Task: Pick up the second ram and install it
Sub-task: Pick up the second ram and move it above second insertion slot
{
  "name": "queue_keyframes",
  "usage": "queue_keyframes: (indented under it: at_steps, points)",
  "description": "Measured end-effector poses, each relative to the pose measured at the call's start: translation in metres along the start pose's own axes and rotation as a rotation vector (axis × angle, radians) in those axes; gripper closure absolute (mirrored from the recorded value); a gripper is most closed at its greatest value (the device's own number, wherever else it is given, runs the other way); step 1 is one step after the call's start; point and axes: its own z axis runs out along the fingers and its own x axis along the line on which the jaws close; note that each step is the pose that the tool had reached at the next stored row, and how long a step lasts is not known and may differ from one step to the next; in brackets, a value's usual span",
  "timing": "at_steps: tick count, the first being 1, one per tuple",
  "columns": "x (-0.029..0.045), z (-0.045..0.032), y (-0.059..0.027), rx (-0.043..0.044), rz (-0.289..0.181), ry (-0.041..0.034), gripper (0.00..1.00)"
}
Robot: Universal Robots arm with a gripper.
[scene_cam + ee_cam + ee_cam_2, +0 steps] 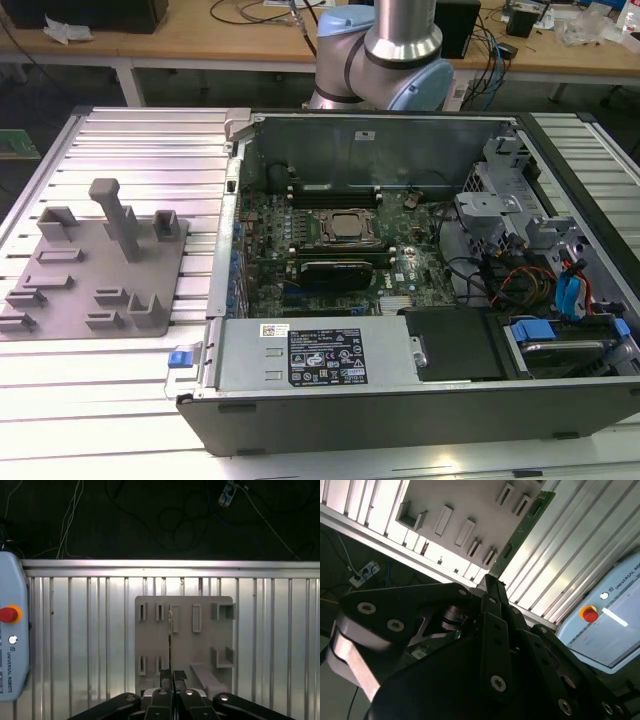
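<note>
One second ram [522,530] is at hand, and the one gripper [492,582] is clenched on it. The black fingers [495,630] pinch one long edge partway along, so the stick lies crosswise at the fingertips. Its long axis runs across the gripper's reach, and a long edge faces down towards the slatted table [580,545].

In the second wrist view the ram's green flat face shows. In the first wrist view the ram [170,630] shows edge-on, a thin line rising from the gripper [172,676] across the one grey fixture plate [202,645], held clear of it. One teach pendant [10,650] with a red button sits well apart from the plate.

In the exterior view the fixture plate [60,300] lies at nine o'clock from the one open computer case [400,415]. The one arm [400,40] stands at twelve o'clock from the case. Inside the case, one black-shrouded expansion card [340,272] sits at six o'clock from the one processor [350,228].
</note>
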Motion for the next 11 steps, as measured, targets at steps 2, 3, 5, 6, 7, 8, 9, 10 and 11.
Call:
queue_keyframes:
  at_steps: [2,3,5,6,7,8,9,10,11]
  points:
    - [0.0,-0.0001,0.0,-0.0001,0.0,0.0,0.91]
    - [0.0,-0.0001,0.0,-0.0001,0.0,0.0,0.91]
    - [0.0,-0.0002,0.0,-0.0001,0.0,0.0,0.91]
    - [-0.0001,-0.0004,-0.001,-0.0004,0.0,0.0002,0.91]
    - [0.0,-0.0002,-0.0034,-0.0002,0.0,0.0001,0.91]
    - [0.0,-0.0003,-0.0052,-0.0002,0.0,0.0001,0.91]
    - [0.0,-0.0003,-0.007,-0.0002,0.0,0.0,0.91]
    - [0.0,-0.0003,-0.0111,-0.0001,0.0,0.0001,0.91]
    - [0.0,-0.0002,-0.0146,-0.0001,0.0,0.0,0.91]
